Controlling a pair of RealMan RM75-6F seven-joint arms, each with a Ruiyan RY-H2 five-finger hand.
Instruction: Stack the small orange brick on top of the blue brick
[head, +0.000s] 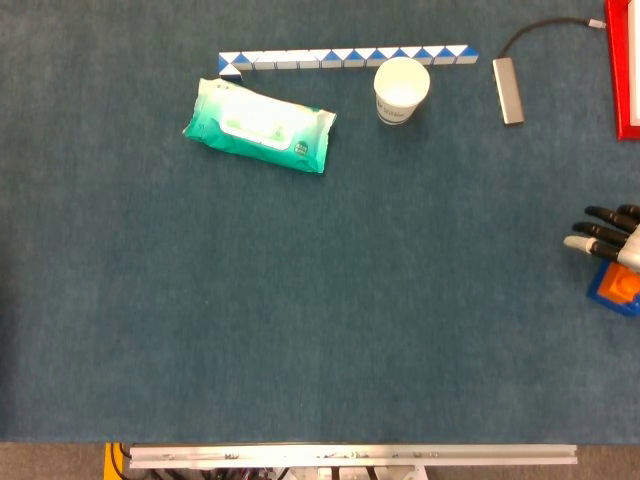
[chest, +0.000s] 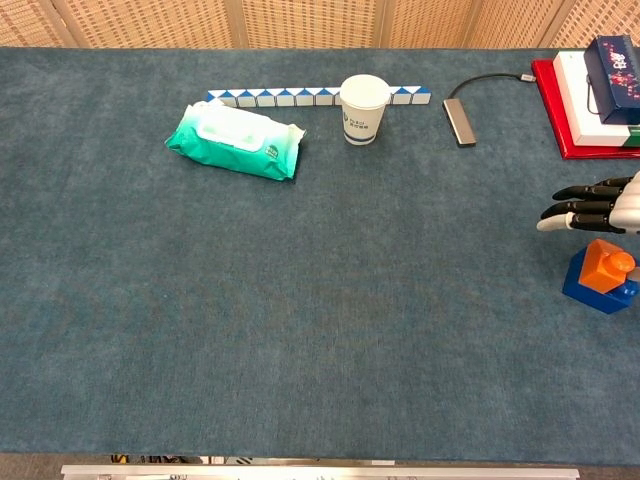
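Observation:
The small orange brick (chest: 607, 266) sits on top of the blue brick (chest: 592, 292) at the table's right edge. In the head view the orange brick (head: 622, 285) and the blue brick (head: 612, 301) are partly cut off by the frame. My right hand (chest: 596, 208) hovers just above and behind the stack, with its fingers stretched out to the left and apart from the bricks, holding nothing. The head view shows the right hand (head: 606, 232) beside the orange brick. Neither view shows my left hand.
A green wipes pack (chest: 234, 139), a paper cup (chest: 363, 109) and a blue-white folding strip (chest: 275, 97) lie at the back. A grey USB hub (chest: 460, 121) with a cable and a red tray with boxes (chest: 590, 90) stand at the back right.

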